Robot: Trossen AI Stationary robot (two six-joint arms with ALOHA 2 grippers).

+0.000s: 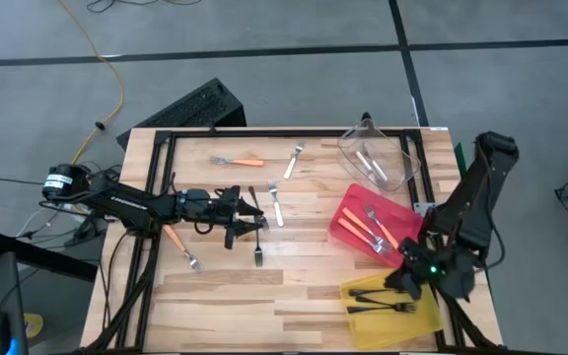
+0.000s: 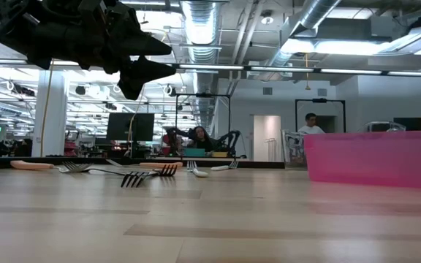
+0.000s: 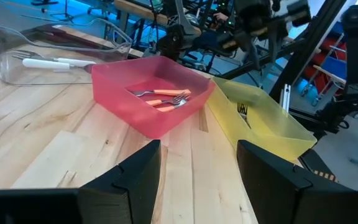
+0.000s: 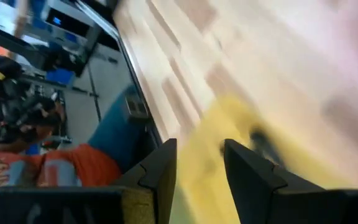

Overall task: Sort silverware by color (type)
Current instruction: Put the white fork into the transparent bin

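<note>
The left pincer [image 1: 254, 219] hangs above the table [image 1: 304, 296] with its fingers apart and nothing between them, over a black fork [image 1: 258, 254]. The right pincer [image 1: 402, 279] sits open and empty at the yellow bin [image 1: 394, 318] holding black forks [image 1: 378, 298]. Orange-handled forks [image 1: 371, 229] lie in the red bin [image 1: 345, 219], pale ones [image 1: 371, 165] in the clear bin [image 1: 402, 158].

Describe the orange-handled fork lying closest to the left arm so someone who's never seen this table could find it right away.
Start at the wooden table and find the left arm along its left side. Just below that arm, near the table's left edge, lies the orange-handled fork, angled diagonally with its metal head pointing toward the near edge. Unlike the black fork beside it, its handle is bright orange.
</note>
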